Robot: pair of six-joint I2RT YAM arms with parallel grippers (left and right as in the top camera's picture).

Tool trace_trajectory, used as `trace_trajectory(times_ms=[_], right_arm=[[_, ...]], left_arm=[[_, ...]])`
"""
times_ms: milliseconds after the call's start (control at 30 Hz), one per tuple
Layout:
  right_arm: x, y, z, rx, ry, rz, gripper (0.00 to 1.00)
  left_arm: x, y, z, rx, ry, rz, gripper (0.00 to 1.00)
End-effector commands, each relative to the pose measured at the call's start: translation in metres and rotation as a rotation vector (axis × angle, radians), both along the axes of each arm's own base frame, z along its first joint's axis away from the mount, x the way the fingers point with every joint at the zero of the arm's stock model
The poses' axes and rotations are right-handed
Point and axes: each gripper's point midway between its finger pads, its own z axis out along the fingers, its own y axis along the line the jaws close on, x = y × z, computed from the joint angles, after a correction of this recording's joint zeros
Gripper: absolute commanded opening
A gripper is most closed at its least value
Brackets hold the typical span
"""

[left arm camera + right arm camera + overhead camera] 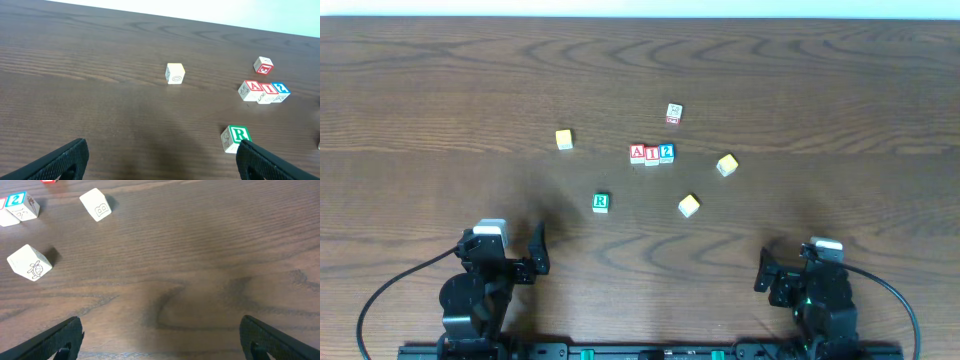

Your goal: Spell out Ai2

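Three blocks stand touching in a row at the table's middle: a red A block [638, 153], a red I block [652, 154] and a blue 2 block [666, 152]. The row also shows in the left wrist view, A [255, 87], I [269, 89], 2 [282, 89]. The 2 block shows in the right wrist view [18, 201]. My left gripper [525, 255] [160, 162] is open and empty near the front left. My right gripper [775, 272] [162, 342] is open and empty near the front right.
Loose blocks lie around the row: a green R block [601, 202] [235, 137], a yellow block [564, 139] [175, 73], a red-and-white block [674, 113] [263, 65], and two yellow blocks [689, 206] [726, 164] to the right, seen in the right wrist view [30, 263] [97, 204].
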Motion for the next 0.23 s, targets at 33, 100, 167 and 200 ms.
trace_trajectory(times_ms=[33, 100, 167, 200], right_arm=[[-0.0002, -0.0008, -0.0043, 0.015, 0.004, -0.016, 0.99], [-0.0002, -0.0008, -0.0043, 0.015, 0.004, -0.016, 0.99], [-0.0002, -0.0008, -0.0042, 0.015, 0.004, -0.016, 1.0], [-0.0002, -0.0008, -0.0042, 0.015, 0.004, -0.016, 0.99]], left_arm=[[0.0002, 0.0017, -0.0089, -0.003, 0.016, 0.01, 0.95], [0.0002, 0.0017, -0.0089, -0.003, 0.016, 0.01, 0.95], [0.0002, 0.0017, -0.0089, -0.003, 0.016, 0.01, 0.95], [0.0002, 0.0017, -0.0089, -0.003, 0.016, 0.01, 0.95]])
